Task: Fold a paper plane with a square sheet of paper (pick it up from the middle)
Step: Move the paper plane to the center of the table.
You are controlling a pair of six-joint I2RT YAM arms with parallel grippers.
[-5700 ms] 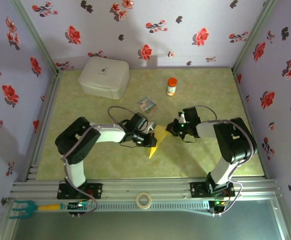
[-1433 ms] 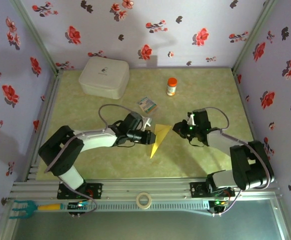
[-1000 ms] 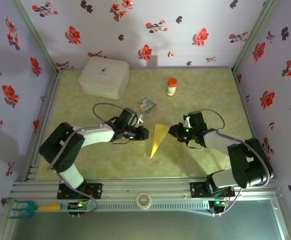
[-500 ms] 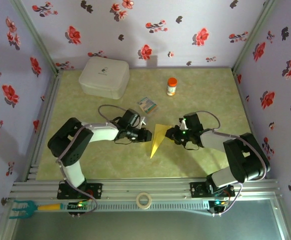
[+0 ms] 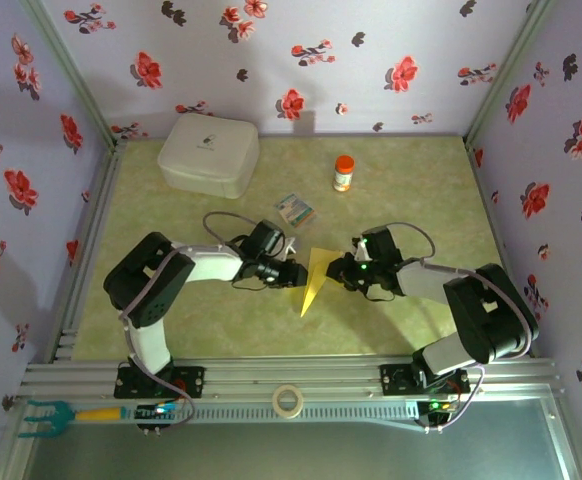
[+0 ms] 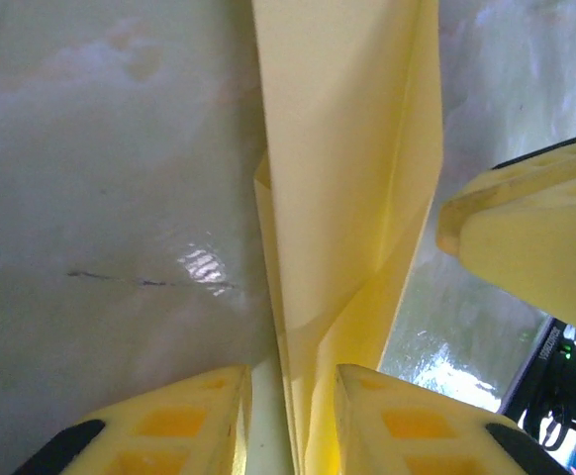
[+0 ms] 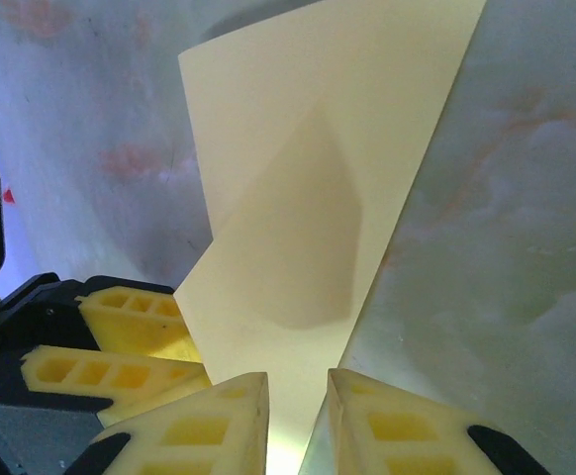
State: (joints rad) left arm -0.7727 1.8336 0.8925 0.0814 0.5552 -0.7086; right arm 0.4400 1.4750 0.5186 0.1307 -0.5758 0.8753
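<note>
one pale green marbled table (image 5: 421,200) took up the middle of the overhead view. two black and white arms reached in from the bottom edge, the left arm (image 5: 161,285) from lower left and the right arm (image 5: 476,310) from lower right, their wrists meeting near the centre. a white box (image 5: 209,153) with rounded corners sat in the upper left of the table, well apart from them. the paper plane (image 5: 316,278), a slim yellow dart with long creases, lay at the centre, its point toward the bottom of the frame and its wide end between the two wrists. the left gripper (image 5: 293,273) sat at that end's left side. in its wrist view its fingers (image 6: 189,416) stood narrowly apart with a raised fold of the paper between them and a sliver of table beside it. the right gripper (image 5: 339,270) sat at the right side. in its wrist view its fingers (image 7: 209,416) were close together with the paper's edge running into the gap, and i could not tell whether they pinched it. a roll of tape (image 5: 288,400) lay on the rail at bottom centre. an orange-capped bottle (image 5: 343,172) stood upright above centre. a small printed packet (image 5: 294,209) lay above the plane's wide end, apart from it.
</note>
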